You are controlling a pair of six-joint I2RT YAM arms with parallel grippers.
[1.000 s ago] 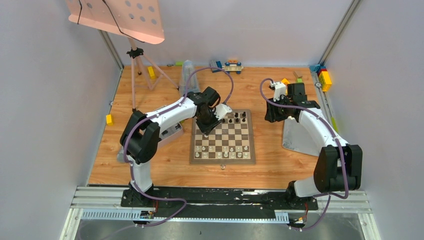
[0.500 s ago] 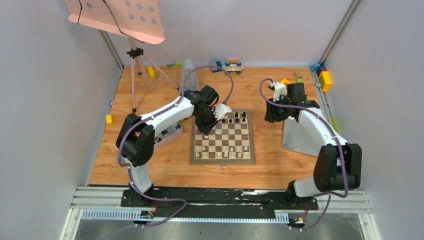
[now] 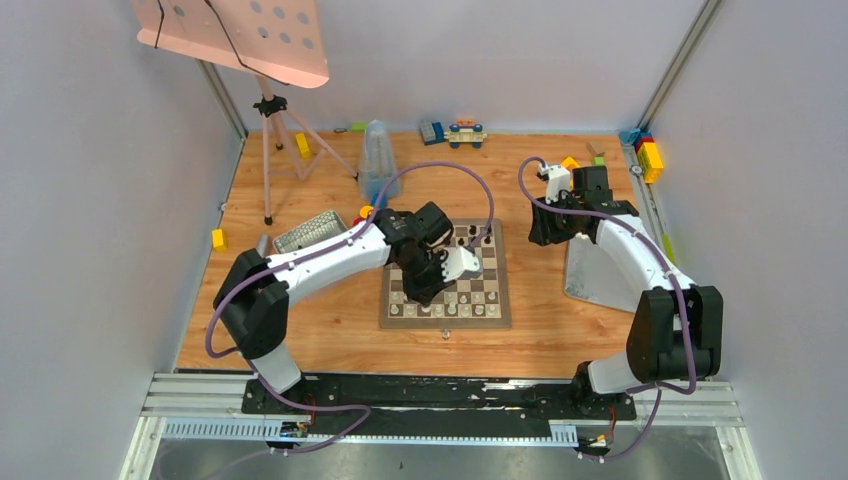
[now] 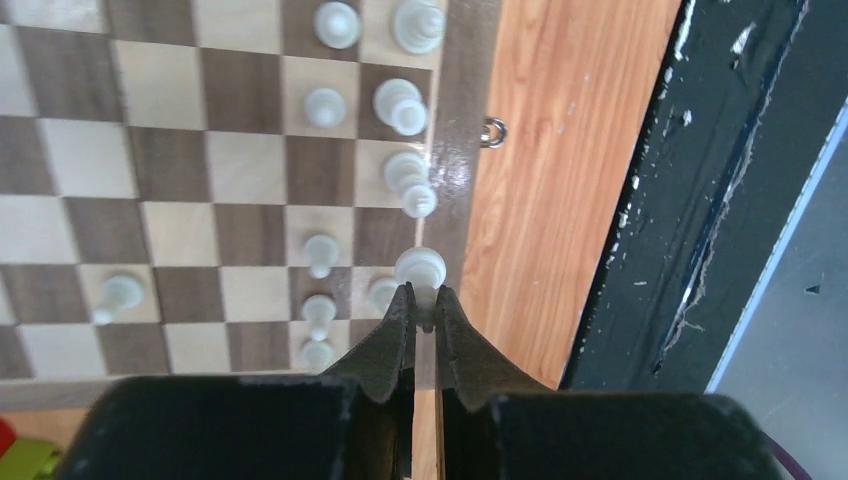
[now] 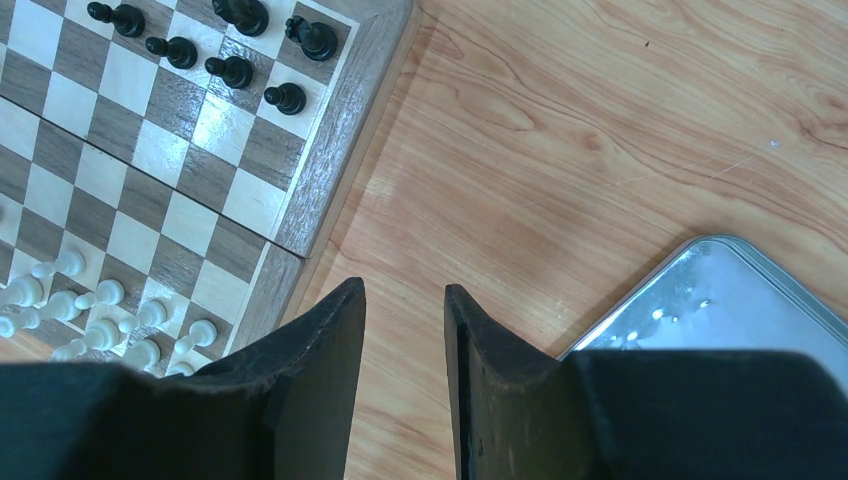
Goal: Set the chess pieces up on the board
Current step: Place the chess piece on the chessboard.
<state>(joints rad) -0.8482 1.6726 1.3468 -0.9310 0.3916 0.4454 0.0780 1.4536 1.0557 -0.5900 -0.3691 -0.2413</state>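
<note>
Cream piece (image 4: 420, 268) between left jaws

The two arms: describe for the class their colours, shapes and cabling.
The left arm and right arm look alike: white tubular links between chunky black joint housings. A purple cable loops loosely along each. The left gripper and right gripper have matt black, wedge-shaped fingers tapering to the tips.

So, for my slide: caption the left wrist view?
Left gripper shut on a white chess piece at the board's edge.
</note>
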